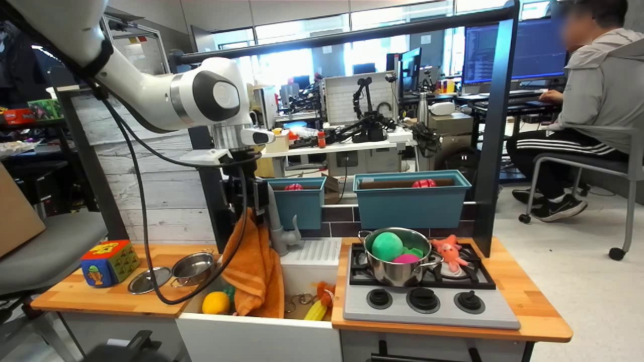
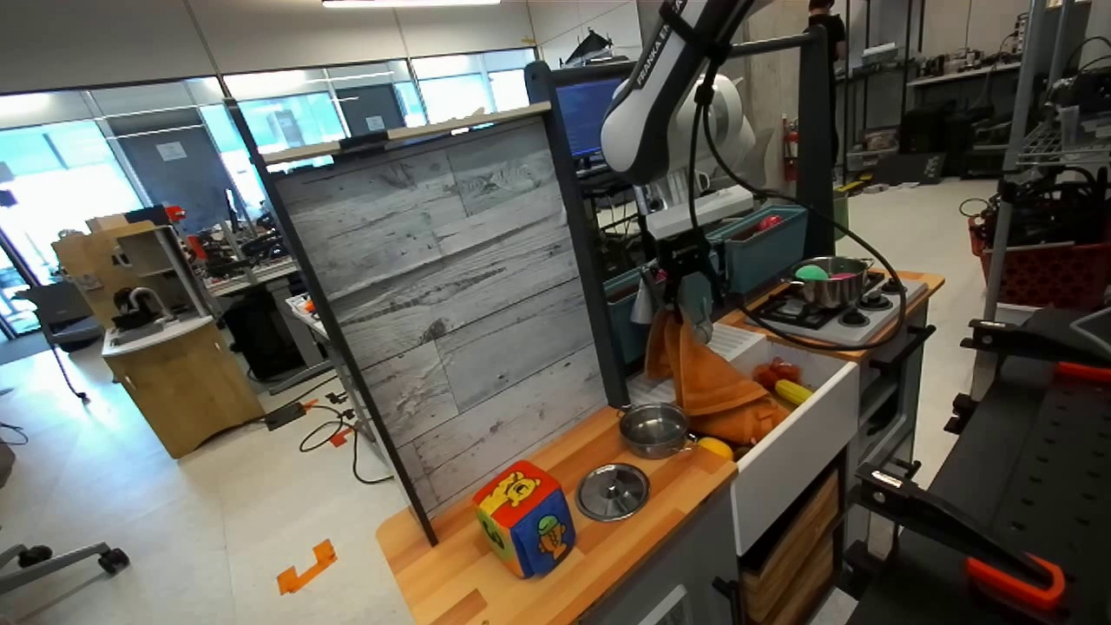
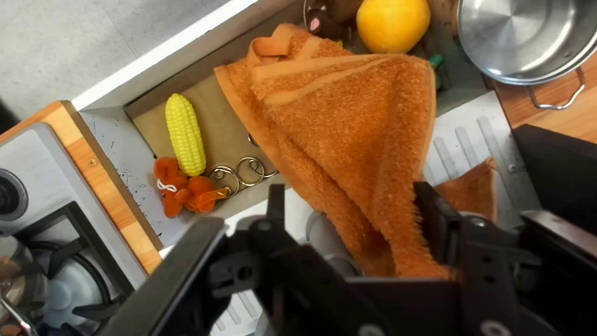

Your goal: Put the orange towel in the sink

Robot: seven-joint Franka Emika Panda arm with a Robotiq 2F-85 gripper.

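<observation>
Orange towel (image 3: 345,126), top hidden, hangs unpinched at widely parted jaws, partly obscuring the sink (image 3: 163,52).

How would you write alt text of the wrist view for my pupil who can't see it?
An orange towel drapes into a sink, its near end between parted black robot fingers. A yellow corn cob and orange toy lie inside; a steel pot partly shows upper right.

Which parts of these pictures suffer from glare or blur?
In both exterior views, glare washes out parts of the glass windows; in an exterior view, the grey-jacketed person's face is blurred; in the wrist view, the round silver metal pot shows streaked reflections, and near parts of the black gripper look soft, while the orange terry towel looks sharp.
</observation>
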